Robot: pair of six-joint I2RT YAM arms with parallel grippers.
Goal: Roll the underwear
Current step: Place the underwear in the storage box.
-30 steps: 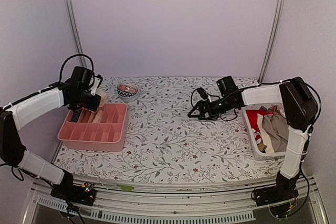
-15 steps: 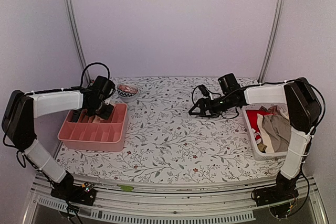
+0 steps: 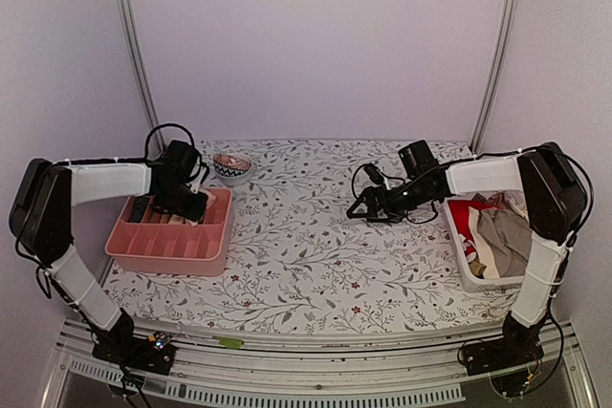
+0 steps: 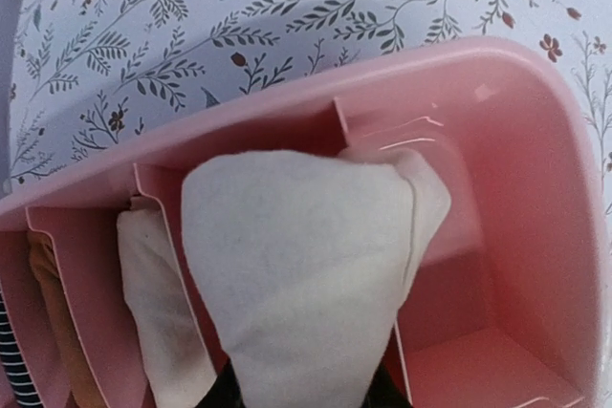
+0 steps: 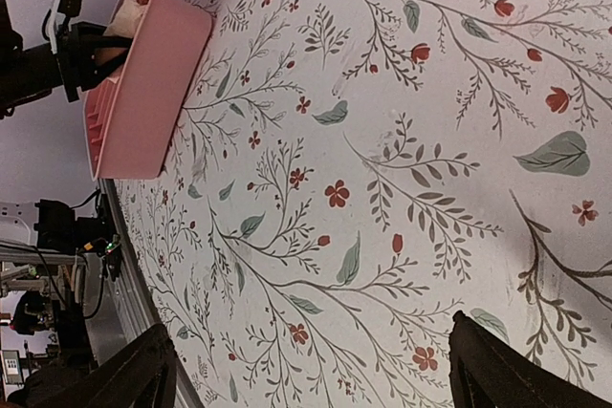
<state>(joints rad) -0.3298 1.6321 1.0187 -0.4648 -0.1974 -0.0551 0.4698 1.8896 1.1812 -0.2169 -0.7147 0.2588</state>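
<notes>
A rolled piece of cream underwear [image 4: 296, 265] fills the left wrist view, with my left gripper [image 4: 301, 397] shut on its lower end. It hangs over the back compartments of the pink tray [image 4: 516, 188], its tip against a divider. Another cream underwear [image 4: 153, 303] sits in the neighbouring compartment. From above, the left gripper [image 3: 186, 200] is over the back of the pink tray [image 3: 172, 246]. My right gripper [image 3: 361, 207] hovers open above the flowered tablecloth at centre right, and in its own view the right gripper [image 5: 316, 370] has nothing between its fingers.
A white basket [image 3: 464, 269] with red, beige and grey clothes stands at the right edge. A small patterned bowl [image 3: 231, 165] sits behind the tray. Tan cloth [image 4: 57, 322] and striped cloth fill compartments further left.
My left gripper has swung right from the tray's left side to above its back compartments, carrying the cream underwear. The right gripper shifted slightly and stays open.
</notes>
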